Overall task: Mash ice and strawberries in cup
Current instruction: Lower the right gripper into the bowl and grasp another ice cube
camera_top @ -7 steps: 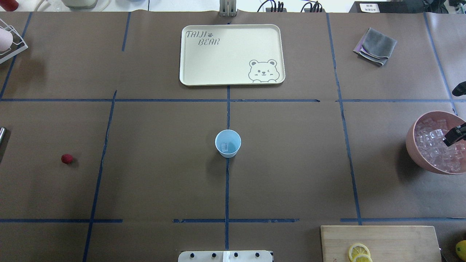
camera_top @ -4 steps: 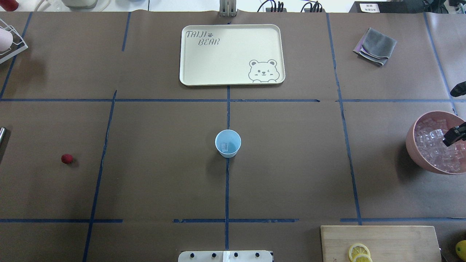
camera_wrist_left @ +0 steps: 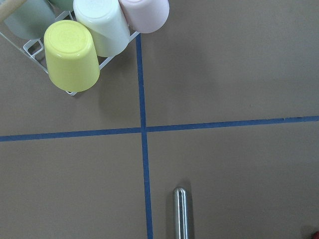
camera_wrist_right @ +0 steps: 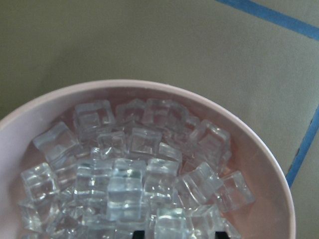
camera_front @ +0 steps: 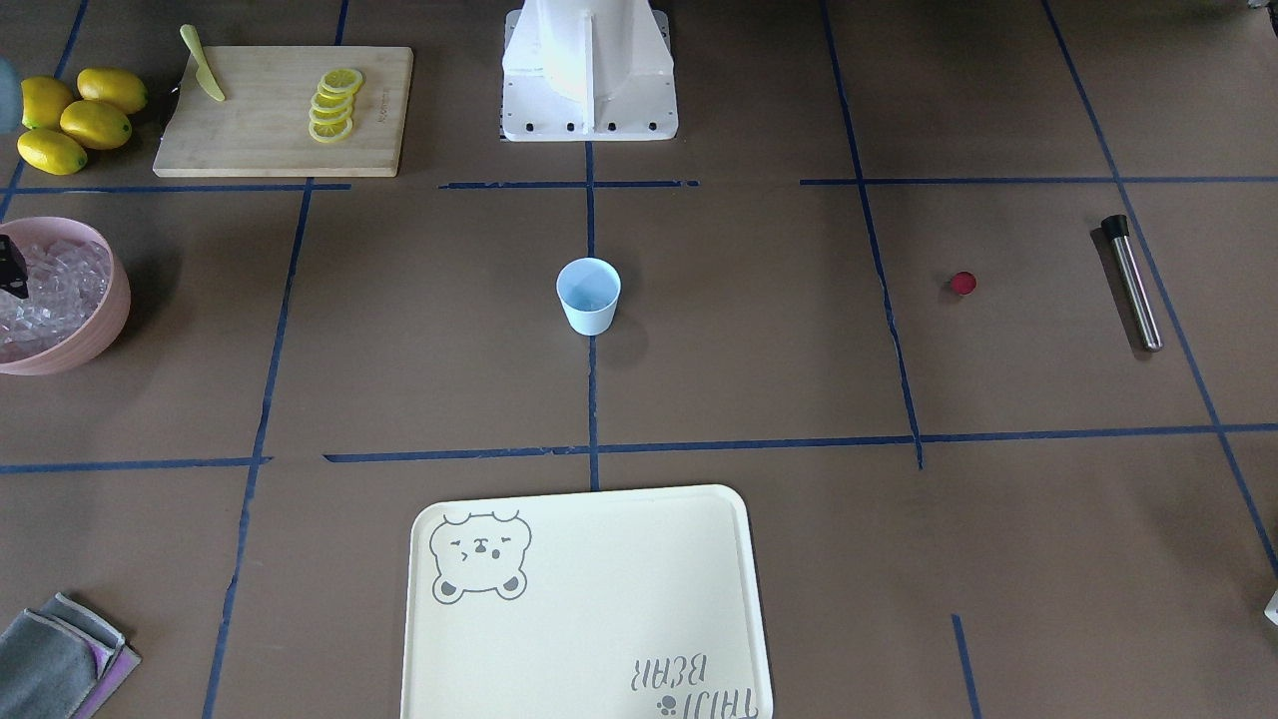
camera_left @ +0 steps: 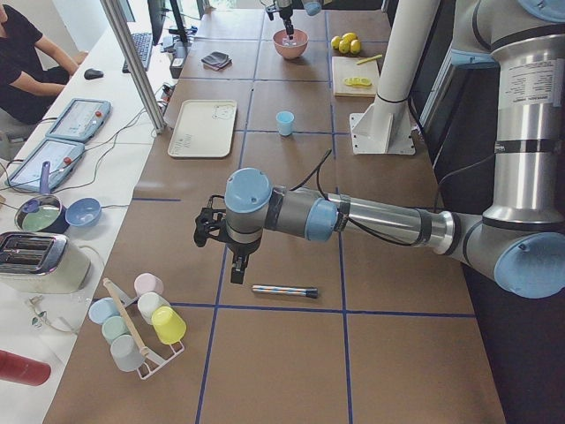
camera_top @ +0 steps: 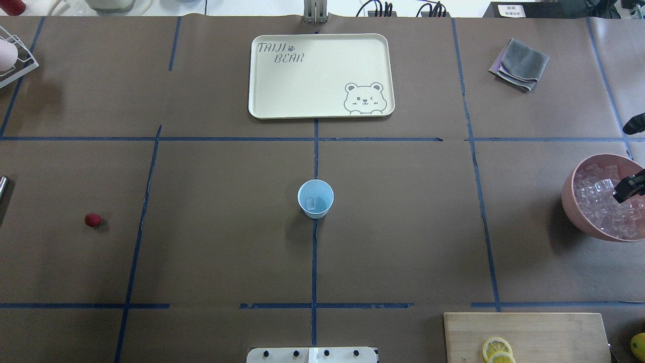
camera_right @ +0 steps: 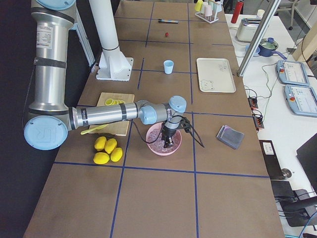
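Apparently very little is changing: compared with the overhead view of a second ago, the right gripper (camera_top: 629,187) is still hanging over the large round pink bowl (camera_top: 572,204), at almost the same place, and nothing on the table is moving. Its wrist camera is showing two dark fingertips (camera_wrist_right: 224,232) standing well apart above the pile of small clear glassy ice cubes (camera_wrist_right: 134,169), so we are judging the jaws as spread and holding nothing. The small pale-blue tapered plastic cup (camera_top: 315,198) is standing upright in the middle of the table, with one single ice cube (camera_top: 310,203) lying on its bottom. The tiny dark-red round strawberry piece (camera_top: 92,220) is lying on the brown paper, well apart from the cup, on the robot's left side. The left gripper (camera_left: 231,252) is hovering near the slim steel muddler rod with a black end (camera_front: 1132,284); it is showing only in the side view, so we cannot tell whether it is open or closed. We are thinking the task is at its beginning: the strawberry is not yet in the cup, and the mashing is not yet starting.
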{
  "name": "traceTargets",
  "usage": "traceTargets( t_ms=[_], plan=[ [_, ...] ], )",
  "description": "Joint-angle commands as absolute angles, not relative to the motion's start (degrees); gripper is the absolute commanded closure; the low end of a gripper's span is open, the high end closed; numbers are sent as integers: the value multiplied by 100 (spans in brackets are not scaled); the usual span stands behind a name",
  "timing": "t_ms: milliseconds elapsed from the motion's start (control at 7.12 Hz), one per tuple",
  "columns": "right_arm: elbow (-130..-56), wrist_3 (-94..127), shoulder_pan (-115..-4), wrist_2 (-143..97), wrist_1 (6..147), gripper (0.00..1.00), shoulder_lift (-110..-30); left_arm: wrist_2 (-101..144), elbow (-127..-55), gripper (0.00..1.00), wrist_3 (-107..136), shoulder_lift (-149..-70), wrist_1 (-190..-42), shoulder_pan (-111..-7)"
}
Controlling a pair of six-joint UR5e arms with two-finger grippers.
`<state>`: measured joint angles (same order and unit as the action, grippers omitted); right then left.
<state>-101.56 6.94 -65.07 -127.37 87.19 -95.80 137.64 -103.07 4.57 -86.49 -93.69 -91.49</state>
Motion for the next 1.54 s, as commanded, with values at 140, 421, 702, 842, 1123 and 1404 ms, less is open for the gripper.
traceTargets(
  t_ms=[140, 421, 702, 842, 1123, 1404],
  plan=[
    [-10169, 686, -6504, -12753, 8719, 81, -9580, 13764, -10309, 0, 457, -8648, -9360, -9149],
    [-10204, 677, -6460, -12762, 8710, 100, -9580, 13772, -10310, 0, 457, -8648, -9360, -9149],
    [-10763, 668, -6530, -12735, 8806, 100, -9702, 13772, -10310, 0, 475, -8648, -9360, -9149],
    [-11080, 668, -6661, -12735, 8876, 100, -9921, 13781, -10310, 0, 475, -8648, -9360, -9149],
    [-11713, 659, -6819, -12735, 9655, 100, -9853, 13781, -10310, 0, 475, -8648, -9360, -9149],
    [-11857, 851, -6803, -12849, 10149, 100, -9066, 13781, -10310, 0, 475, -8648, -9360, -9149]
  ],
)
